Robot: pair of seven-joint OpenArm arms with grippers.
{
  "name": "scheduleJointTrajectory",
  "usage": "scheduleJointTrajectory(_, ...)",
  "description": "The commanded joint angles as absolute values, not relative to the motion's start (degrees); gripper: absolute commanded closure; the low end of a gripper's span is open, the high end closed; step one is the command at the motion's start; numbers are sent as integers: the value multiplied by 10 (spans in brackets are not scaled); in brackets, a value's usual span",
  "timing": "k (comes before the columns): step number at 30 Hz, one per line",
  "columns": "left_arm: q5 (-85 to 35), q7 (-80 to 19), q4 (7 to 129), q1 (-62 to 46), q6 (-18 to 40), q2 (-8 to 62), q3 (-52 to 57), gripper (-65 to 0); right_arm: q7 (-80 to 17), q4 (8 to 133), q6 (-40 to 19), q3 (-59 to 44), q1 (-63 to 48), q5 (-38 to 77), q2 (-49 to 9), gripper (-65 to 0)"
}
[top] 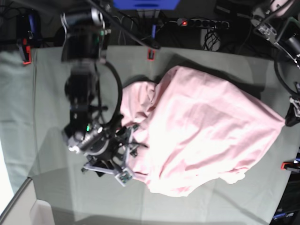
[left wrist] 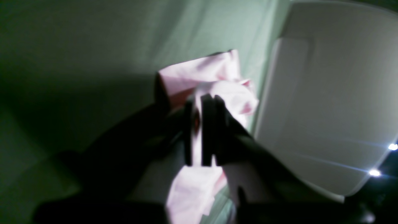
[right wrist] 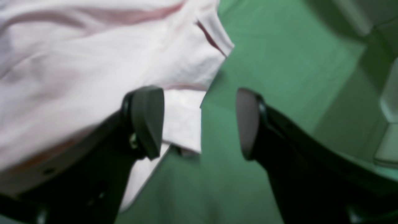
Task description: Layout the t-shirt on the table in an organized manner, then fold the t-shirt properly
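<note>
The pale pink t-shirt (top: 201, 126) lies in a rumpled heap across the middle and right of the table (top: 51, 108), with no lettering showing. My right gripper (top: 123, 161) hovers at the shirt's left edge. In the right wrist view it is open (right wrist: 199, 124): one finger (right wrist: 147, 121) hangs over the t-shirt (right wrist: 93, 71), the other over the green table (right wrist: 279, 62), and nothing is pinched. My left gripper (top: 291, 117) is at the table's right edge. In the blurred left wrist view its fingers (left wrist: 208, 130) are pressed on a bunched fold of the t-shirt (left wrist: 217, 87).
Red-and-black clamps sit on the table's edges (top: 151, 55), (top: 26, 51), (top: 290, 165). A pale floor or board (left wrist: 326, 109) lies past the table edge on the right gripper's side. Cables and a power strip (top: 201, 22) run along the back. A white box (top: 40, 211) stands at bottom left.
</note>
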State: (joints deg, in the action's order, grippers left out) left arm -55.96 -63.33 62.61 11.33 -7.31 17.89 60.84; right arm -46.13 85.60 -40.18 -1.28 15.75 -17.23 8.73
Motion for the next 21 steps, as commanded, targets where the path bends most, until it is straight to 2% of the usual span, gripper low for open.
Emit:
scheduleJointTrajectory(1, -575, -654, 634, 118, -80, 186, 618, -95, -455, 830, -400, -29, 185, -169, 87, -371)
scheduleJointTrajectory(7, -574, -691, 637, 110, -77, 175, 625, -440, -422, 662, -400, -84, 250, -169, 75, -372)
scheduleJointTrajectory(9, -574, -691, 645, 109, -76, 174, 625, -505, -387, 624, -400, -97, 259, -169, 75, -372)
scheduleJointTrajectory(13, -574, -691, 691, 87, -76, 170, 625, -502, -346, 576, -400, -103, 260, -169, 73, -372)
scheduleJointTrajectory(21, -574, -691, 743, 40, -76, 153, 625, -502, -301, 567, -400, -101, 276, -167, 90, -372)
